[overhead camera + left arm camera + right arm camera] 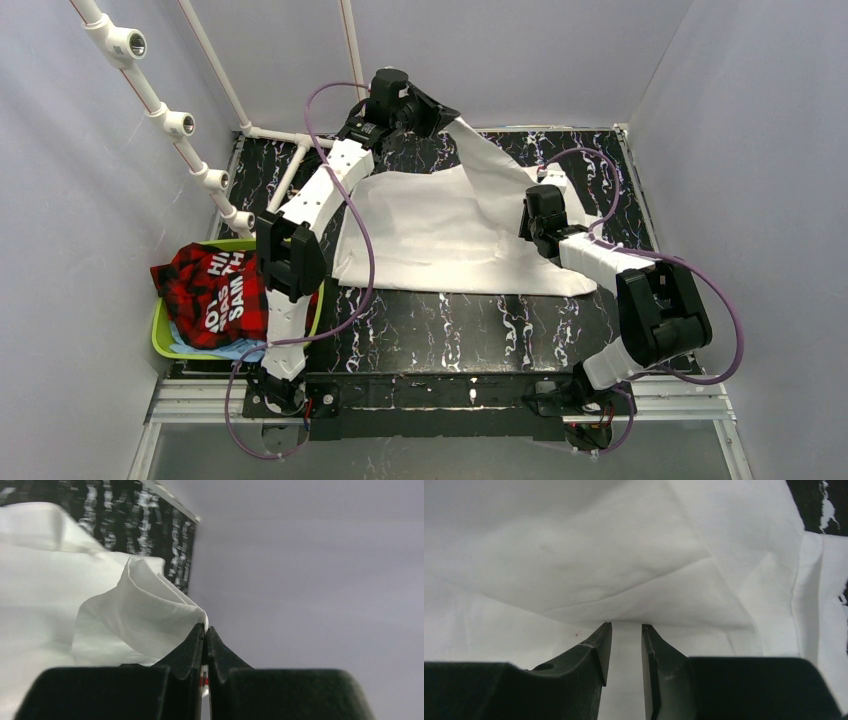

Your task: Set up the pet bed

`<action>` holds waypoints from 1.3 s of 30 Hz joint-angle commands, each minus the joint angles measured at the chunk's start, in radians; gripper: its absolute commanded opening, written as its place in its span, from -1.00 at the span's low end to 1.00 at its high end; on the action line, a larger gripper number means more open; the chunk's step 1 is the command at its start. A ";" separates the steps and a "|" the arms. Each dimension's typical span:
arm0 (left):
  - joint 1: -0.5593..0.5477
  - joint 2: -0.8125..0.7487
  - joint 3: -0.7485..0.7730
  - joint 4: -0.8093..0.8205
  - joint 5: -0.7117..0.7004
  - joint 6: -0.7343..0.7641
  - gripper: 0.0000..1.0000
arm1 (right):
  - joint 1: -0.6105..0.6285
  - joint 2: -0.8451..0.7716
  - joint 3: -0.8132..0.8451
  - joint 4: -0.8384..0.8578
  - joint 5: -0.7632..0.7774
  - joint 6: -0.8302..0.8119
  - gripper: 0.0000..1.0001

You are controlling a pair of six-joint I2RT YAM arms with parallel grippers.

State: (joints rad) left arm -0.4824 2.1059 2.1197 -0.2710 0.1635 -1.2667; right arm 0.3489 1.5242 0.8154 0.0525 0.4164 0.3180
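One white sheet (440,230) in left pincer (205,629)

1. Soft, even light fills the booth from overhead; shadows on the table (450,330) are faint.
2. The white cloth (440,235) is bright, its folds clearly visible.
3. Up close, the left wrist view's background blurs; the black fingers (187,649) look crisp-edged.
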 commanded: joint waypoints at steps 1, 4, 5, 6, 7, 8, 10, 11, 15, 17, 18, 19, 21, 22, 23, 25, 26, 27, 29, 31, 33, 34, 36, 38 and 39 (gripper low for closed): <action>-0.006 -0.013 0.018 0.246 0.244 0.059 -1.00 | -0.001 -0.063 -0.046 0.144 -0.162 0.023 -0.29; -0.019 -0.025 0.047 0.264 0.294 0.102 -1.00 | 0.001 -0.113 -0.126 0.234 -0.327 0.033 -0.30; -0.026 -0.035 0.041 0.299 0.304 0.107 -1.00 | 0.001 -0.116 -0.140 0.241 -0.320 0.039 -0.33; -0.032 -0.047 0.023 0.320 0.316 0.110 -1.00 | 0.001 -0.117 -0.153 0.252 -0.301 0.045 -0.36; -0.038 -0.055 0.013 0.327 0.326 0.114 -1.00 | 0.000 -0.118 -0.167 0.269 -0.285 0.053 -0.38; -0.044 -0.064 0.005 0.324 0.329 0.130 -1.00 | -0.001 -0.116 -0.177 0.289 -0.266 0.058 -0.39; -0.053 -0.085 -0.032 0.323 0.323 0.148 -1.00 | -0.001 -0.105 -0.181 0.321 -0.233 0.066 -0.42; -0.056 -0.097 -0.056 0.324 0.320 0.150 -1.00 | -0.001 -0.095 -0.175 0.336 -0.221 0.072 -0.43; -0.061 -0.133 -0.117 0.337 0.335 0.145 -1.00 | -0.001 -0.036 -0.152 0.378 -0.162 0.079 -0.46; -0.067 -0.151 -0.118 0.342 0.341 0.161 -1.00 | -0.001 -0.009 -0.149 0.381 -0.121 0.092 -0.47; -0.070 -0.160 -0.117 0.342 0.342 0.167 -1.00 | -0.001 0.002 -0.151 0.387 -0.106 0.097 -0.46; -0.071 -0.166 -0.111 0.342 0.347 0.176 -1.00 | -0.001 0.011 -0.152 0.393 -0.102 0.102 -0.46; -0.071 -0.175 -0.107 0.337 0.358 0.191 -1.00 | -0.001 0.020 -0.148 0.386 -0.119 0.105 -0.46; -0.071 -0.181 -0.112 0.331 0.358 0.200 -1.00 | -0.001 0.017 -0.143 0.370 -0.131 0.106 -0.46; -0.071 -0.189 -0.125 0.324 0.359 0.213 -1.00 | -0.001 0.006 -0.134 0.335 -0.141 0.111 -0.46; -0.071 -0.217 -0.177 0.306 0.358 0.246 -1.00 | -0.001 -0.039 -0.115 0.237 -0.181 0.114 -0.41; -0.072 -0.239 -0.223 0.295 0.360 0.270 -1.00 | -0.001 -0.079 -0.107 0.184 -0.207 0.108 -0.36; -0.071 -0.253 -0.252 0.281 0.366 0.303 -1.00 | -0.002 -0.114 -0.099 0.098 -0.239 0.102 -0.29; -0.071 -0.274 -0.289 0.150 0.369 0.415 -1.00 | -0.006 -0.190 -0.080 -0.032 -0.338 0.082 -0.16; -0.071 -0.283 -0.320 -0.001 0.371 0.579 -1.00 | -0.007 -0.286 -0.088 -0.133 -0.454 0.071 0.02; -0.070 -0.296 -0.382 -0.143 0.346 0.726 -1.00 | -0.007 -0.387 -0.119 -0.184 -0.636 0.046 0.11; -0.070 -0.304 -0.424 -0.193 0.313 0.786 -1.00 | -0.007 -0.439 -0.136 -0.211 -0.689 0.043 0.12; -0.060 -0.322 -0.517 -0.248 0.266 0.878 -1.00 | -0.008 -0.541 -0.184 -0.212 -0.770 0.058 0.13; -0.043 -0.342 -0.614 -0.257 0.207 0.921 -1.00 | -0.007 -0.617 -0.219 -0.220 -0.765 0.094 0.14; -0.030 -0.349 -0.655 -0.254 0.188 0.933 -1.00 | -0.007 -0.638 -0.232 -0.234 -0.720 0.116 0.15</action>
State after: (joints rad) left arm -0.5488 1.8050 1.6039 -0.3519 0.4477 -0.5415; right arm 0.3443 0.9833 0.6449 -0.0795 -0.2085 0.3916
